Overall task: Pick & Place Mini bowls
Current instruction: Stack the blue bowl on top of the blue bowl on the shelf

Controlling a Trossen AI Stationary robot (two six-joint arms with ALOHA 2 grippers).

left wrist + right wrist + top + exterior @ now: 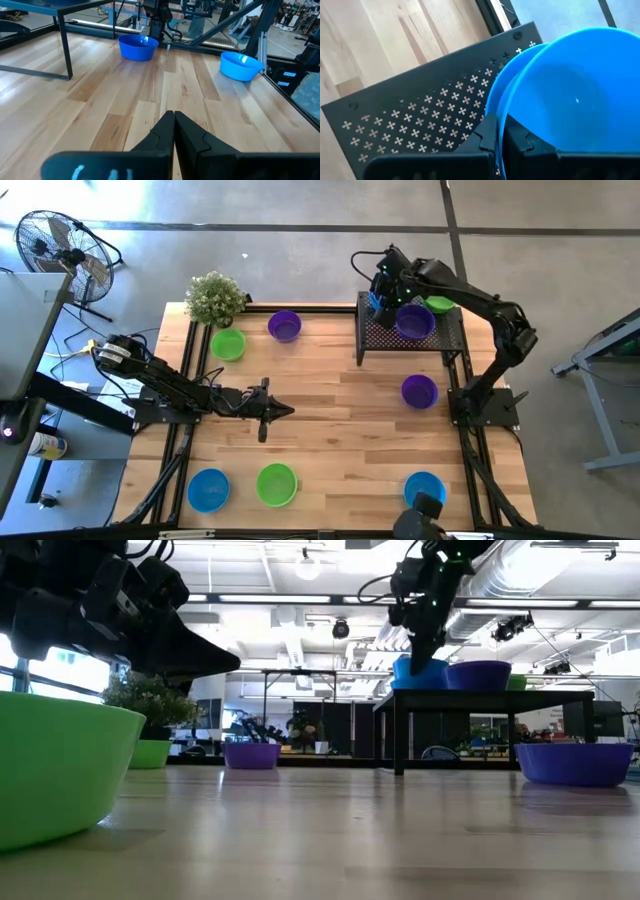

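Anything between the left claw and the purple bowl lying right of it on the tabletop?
No: in the high view only bare wood separates the left claw and that purple bowl.

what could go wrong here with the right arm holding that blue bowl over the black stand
The right gripper is shut on only the thin rim of a blue bowl, so it could slip or tilt. The purple bowl sits close beside it on the black stand and could get knocked off.

potted plant (214, 298), black mesh stand (385, 335), fan (60, 245)
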